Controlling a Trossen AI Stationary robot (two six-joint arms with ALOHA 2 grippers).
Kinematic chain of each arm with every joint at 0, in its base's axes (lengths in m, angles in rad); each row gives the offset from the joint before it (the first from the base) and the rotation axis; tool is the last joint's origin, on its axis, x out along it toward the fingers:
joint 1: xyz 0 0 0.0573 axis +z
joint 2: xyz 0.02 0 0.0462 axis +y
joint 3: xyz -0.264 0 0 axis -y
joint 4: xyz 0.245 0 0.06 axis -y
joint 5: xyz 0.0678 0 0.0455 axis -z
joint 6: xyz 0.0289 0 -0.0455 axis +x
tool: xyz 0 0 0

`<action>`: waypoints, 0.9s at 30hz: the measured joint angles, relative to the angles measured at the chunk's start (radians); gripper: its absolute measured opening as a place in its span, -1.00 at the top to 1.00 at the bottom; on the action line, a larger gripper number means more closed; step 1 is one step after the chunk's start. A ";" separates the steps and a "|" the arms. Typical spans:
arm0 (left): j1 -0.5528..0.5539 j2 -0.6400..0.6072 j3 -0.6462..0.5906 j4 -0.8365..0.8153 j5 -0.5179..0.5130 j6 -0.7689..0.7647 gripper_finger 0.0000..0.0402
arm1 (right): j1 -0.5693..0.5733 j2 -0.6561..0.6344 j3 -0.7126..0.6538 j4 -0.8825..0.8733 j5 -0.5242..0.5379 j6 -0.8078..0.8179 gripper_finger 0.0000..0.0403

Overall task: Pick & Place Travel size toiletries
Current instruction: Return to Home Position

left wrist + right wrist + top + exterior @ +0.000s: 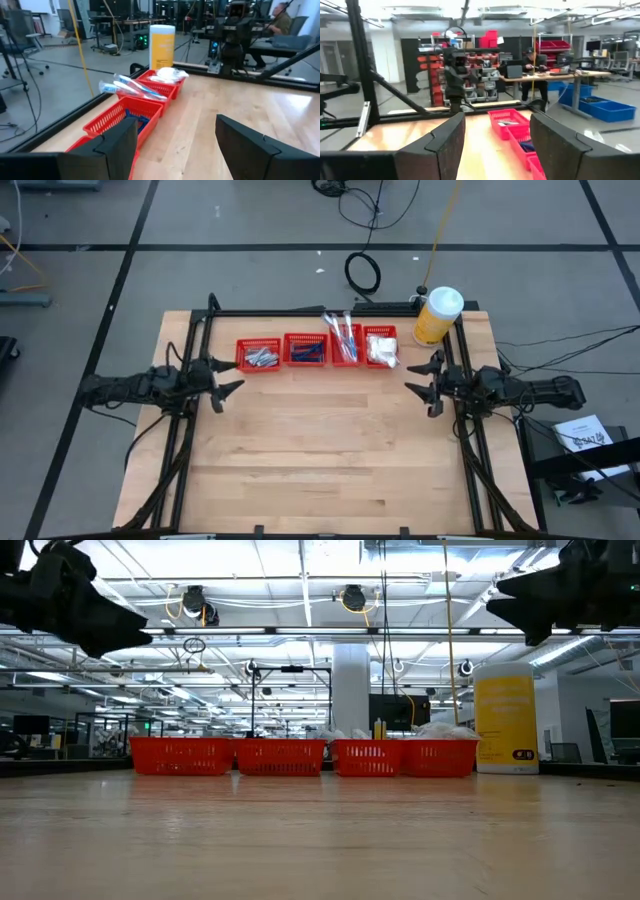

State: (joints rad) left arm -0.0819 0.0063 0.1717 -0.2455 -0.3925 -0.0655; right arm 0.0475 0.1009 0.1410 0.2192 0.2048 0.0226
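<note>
Two arms parked, one per side of the wooden worktop, facing each other across it and well apart. A black frame rail runs round the worktop edges.

Left arm comes in over the left edge. Left tool is released, fingers spread wide, raised off the wood. Right arm comes in over the right edge. Right tool is the same: released, fingers splayed, up off the surface. The low view shows both hanging high above the worktop.

Big yellow white-capped bottle stands upright at the far right corner, just beside the end of the basket row.

Four red mesh baskets sit side by side along the far edge, touching or nearly so. Each tool sits just in front of its end of the row.

Travel size toiletries are all inside the baskets:
- leftmost basket: small silvery-grey pieces, too small to identify further
- second basket: slim dark-blue sticks
- third basket: white-teal handled sticks in clear wrap, poking out past the far rim
- rightmost basket: small white clear-wrapped packets, heaped above the rim
</note>
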 joint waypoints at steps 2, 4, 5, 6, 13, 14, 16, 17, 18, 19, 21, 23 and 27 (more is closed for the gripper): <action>-0.004 0.000 -0.016 0.019 -0.015 0.005 -0.28 | 0.000 -0.023 0.000 -0.023 -0.029 0.001 -0.05; -0.006 0.000 -0.027 0.038 -0.020 0.005 -0.28 | 0.000 -0.044 0.000 -0.060 -0.049 0.004 -0.05; -0.006 0.000 -0.033 0.044 -0.019 0.005 -0.28 | 0.000 -0.057 0.000 -0.083 -0.049 0.009 -0.05; -0.006 0.000 -0.037 0.045 -0.016 0.004 -0.28 | 0.000 -0.072 0.000 -0.100 -0.048 0.015 -0.05; -0.006 0.000 -0.046 0.047 -0.005 -0.007 -0.28 | 0.000 -0.098 -0.016 -0.122 -0.018 -0.020 -0.05; -0.006 0.000 -0.046 0.047 -0.004 -0.007 -0.28 | 0.000 -0.099 -0.030 -0.108 0.002 -0.029 -0.05; -0.005 0.000 -0.046 0.044 -0.001 -0.017 -0.28 | 0.000 -0.097 -0.064 -0.080 0.036 -0.044 -0.05; -0.005 0.000 -0.046 0.040 0.000 -0.021 -0.28 | -0.001 -0.095 -0.084 -0.031 0.038 -0.055 -0.05; -0.005 0.000 -0.046 0.038 0.000 -0.022 -0.28 | 0.000 -0.097 -0.104 0.013 0.036 -0.064 -0.05; -0.005 0.000 -0.046 0.038 -0.001 -0.020 -0.28 | -0.001 -0.100 -0.120 0.034 0.036 -0.065 -0.05; -0.005 0.000 -0.046 0.038 0.000 -0.006 -0.28 | -0.001 -0.095 -0.121 0.011 0.033 -0.060 -0.05; -0.005 0.000 -0.046 0.038 0.000 0.005 -0.28 | -0.001 -0.085 -0.121 0.006 0.028 -0.046 -0.05; -0.005 0.000 -0.046 0.032 0.001 0.004 -0.28 | 0.000 -0.079 -0.122 -0.042 0.030 0.002 -0.05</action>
State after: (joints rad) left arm -0.0872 0.0063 0.1253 -0.2134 -0.3920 -0.0613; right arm 0.0471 0.0224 0.0187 0.1769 0.2344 0.0244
